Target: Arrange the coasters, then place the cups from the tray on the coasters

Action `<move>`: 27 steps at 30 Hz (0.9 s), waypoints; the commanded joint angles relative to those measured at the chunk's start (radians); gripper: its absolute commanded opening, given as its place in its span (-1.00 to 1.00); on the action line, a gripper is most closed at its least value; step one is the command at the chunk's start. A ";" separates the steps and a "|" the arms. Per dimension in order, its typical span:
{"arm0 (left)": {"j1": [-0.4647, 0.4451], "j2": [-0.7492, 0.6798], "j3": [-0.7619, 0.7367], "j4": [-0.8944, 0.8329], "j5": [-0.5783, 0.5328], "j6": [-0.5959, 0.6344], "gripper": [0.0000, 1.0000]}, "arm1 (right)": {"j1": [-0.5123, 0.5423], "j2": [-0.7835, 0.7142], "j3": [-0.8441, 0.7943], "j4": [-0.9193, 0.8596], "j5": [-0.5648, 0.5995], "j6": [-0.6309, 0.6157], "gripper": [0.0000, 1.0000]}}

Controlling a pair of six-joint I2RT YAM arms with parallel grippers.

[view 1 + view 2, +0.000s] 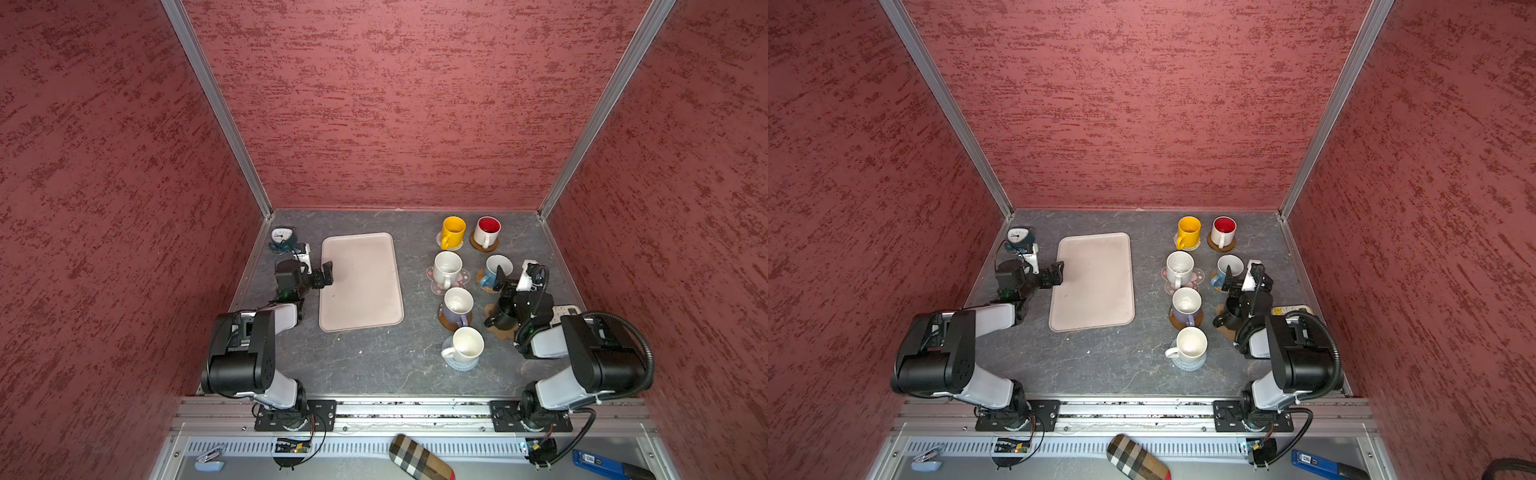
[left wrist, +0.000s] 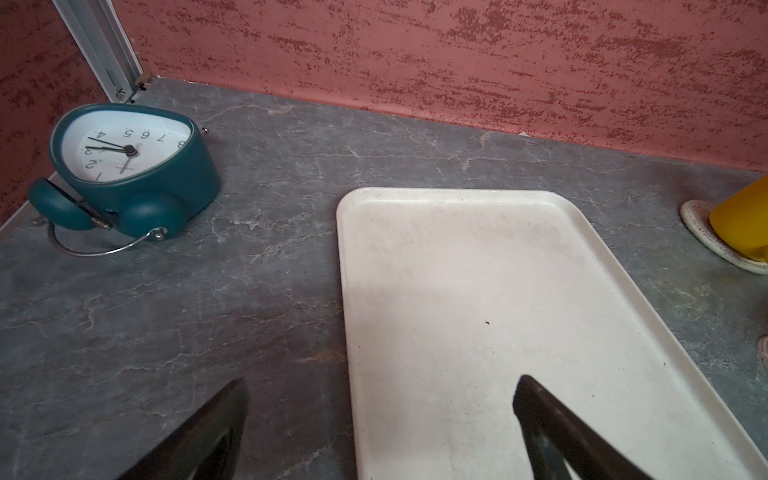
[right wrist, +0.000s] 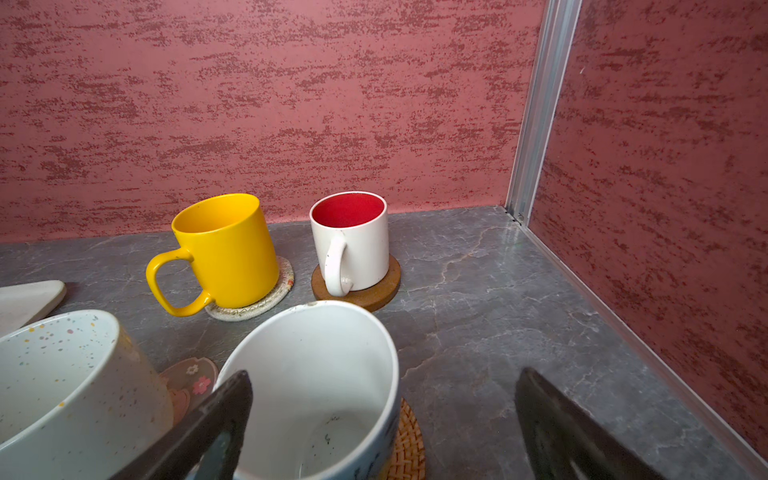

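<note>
The beige tray (image 1: 361, 282) (image 2: 457, 311) lies empty left of centre. My left gripper (image 1: 325, 276) (image 2: 380, 382) hangs open over its left rim. On the right, cups stand on coasters: yellow cup (image 1: 453, 230) (image 3: 224, 249) on a cream spiral (image 3: 266, 299), red-inside cup (image 1: 487, 232) on a brown disc (image 3: 374, 295), speckled white cup (image 1: 447, 268) on the pink flower (image 3: 191, 378), lavender cup (image 1: 457, 307), plain white cup (image 1: 466, 345). My right gripper (image 1: 513, 275) (image 3: 382, 374) is open above the blue cup (image 1: 496, 268) (image 3: 316, 374) on rattan (image 3: 409, 440), one finger over its mouth.
A teal alarm clock (image 1: 281, 239) (image 2: 129, 162) lies on its back in the back left corner. A calculator (image 1: 563, 311) sits under my right arm, next to a brown paw-print coaster (image 1: 500, 332) that the arm partly hides. Red walls close three sides.
</note>
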 commanded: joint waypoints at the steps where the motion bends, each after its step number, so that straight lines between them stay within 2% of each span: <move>1: 0.006 -0.008 -0.004 0.054 0.016 0.022 0.99 | -0.003 0.013 0.007 0.003 0.010 -0.010 0.98; 4: -0.023 -0.024 -0.073 0.158 -0.037 0.034 0.99 | -0.004 0.011 0.018 -0.019 0.048 0.005 0.98; 10: -0.047 -0.018 -0.133 0.272 -0.074 0.055 0.99 | -0.004 0.013 0.025 -0.031 0.042 0.003 0.98; 14: -0.057 0.006 -0.175 0.369 -0.111 0.052 0.99 | -0.003 0.012 0.049 -0.079 0.081 0.017 0.98; 27: -0.060 0.012 -0.161 0.349 -0.157 0.039 0.99 | -0.002 0.012 0.069 -0.117 0.085 0.020 0.98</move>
